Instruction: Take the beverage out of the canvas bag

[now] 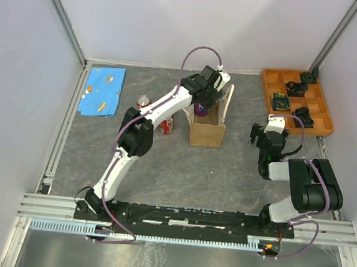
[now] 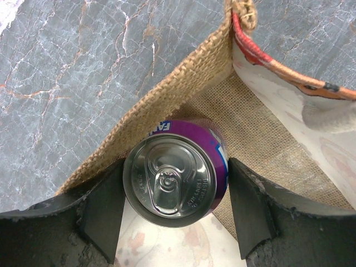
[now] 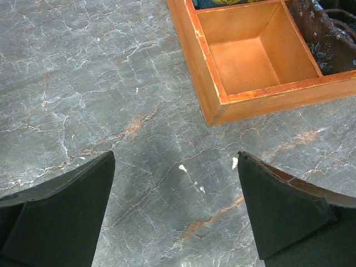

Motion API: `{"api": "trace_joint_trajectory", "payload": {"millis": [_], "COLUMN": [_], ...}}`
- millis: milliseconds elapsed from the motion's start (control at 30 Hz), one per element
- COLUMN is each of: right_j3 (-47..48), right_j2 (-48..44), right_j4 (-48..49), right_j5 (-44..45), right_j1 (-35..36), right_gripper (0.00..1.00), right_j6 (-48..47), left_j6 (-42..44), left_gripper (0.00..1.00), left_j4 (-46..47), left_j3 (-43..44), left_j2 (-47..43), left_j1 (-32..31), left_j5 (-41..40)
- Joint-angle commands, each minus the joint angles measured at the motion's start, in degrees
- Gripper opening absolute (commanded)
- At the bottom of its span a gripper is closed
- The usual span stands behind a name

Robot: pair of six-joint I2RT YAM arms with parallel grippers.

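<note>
The canvas bag (image 1: 207, 128) stands upright at the table's middle, with cream handles. In the left wrist view its burlap wall (image 2: 167, 94) and floor show from above. A purple beverage can (image 2: 175, 172) stands inside the bag at its back end, and its top shows at the bag's mouth in the top view (image 1: 200, 108). My left gripper (image 2: 175, 208) reaches into the bag from above, with its fingers (image 2: 103, 208) pressed on both sides of the can. My right gripper (image 3: 175, 206) is open and empty over bare table to the right of the bag.
Two red cans (image 1: 144, 101) (image 1: 168, 125) stand on the table left of the bag. A blue cloth (image 1: 104, 91) lies at the back left. An orange compartment tray (image 1: 322, 124) with dark items sits at the back right, and its corner shows in the right wrist view (image 3: 222, 108).
</note>
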Motion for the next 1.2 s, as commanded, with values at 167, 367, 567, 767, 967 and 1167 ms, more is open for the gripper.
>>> {"api": "trace_joint_trajectory", "payload": {"millis": [167, 367, 567, 767, 967, 1167], "right_j3": [1.01, 0.98, 0.97, 0.98, 0.95, 0.99], "right_j2": [-0.68, -0.71, -0.73, -0.72, -0.72, -0.68], "right_j4": [1.83, 1.84, 1.82, 1.82, 1.83, 1.83], "right_j5": [0.26, 0.24, 0.28, 0.28, 0.27, 0.28], "right_j1": [-0.20, -0.21, -0.21, -0.18, -0.23, -0.25], "right_gripper": [0.99, 0.99, 0.99, 0.99, 0.99, 0.99], "right_j6": [0.37, 0.42, 0.41, 0.37, 0.42, 0.42], "left_j6": [1.61, 1.56, 1.51, 1.23, 2.14, 4.06], "left_gripper": [0.03, 0.03, 0.03, 0.03, 0.03, 0.03], "left_j4": [-0.40, 2.67, 1.67, 0.26, -3.04, -6.07], "left_j3": [-0.47, -0.17, 4.23, 8.58, 14.77, 17.65], "left_j2": [-1.09, -8.65, -12.24, -13.71, -14.33, -18.07], "left_j1": [-0.27, -0.37, -0.44, -0.60, -0.70, -0.65], "left_j5": [3.17, 6.51, 10.58, 12.49, 13.22, 11.24]}}
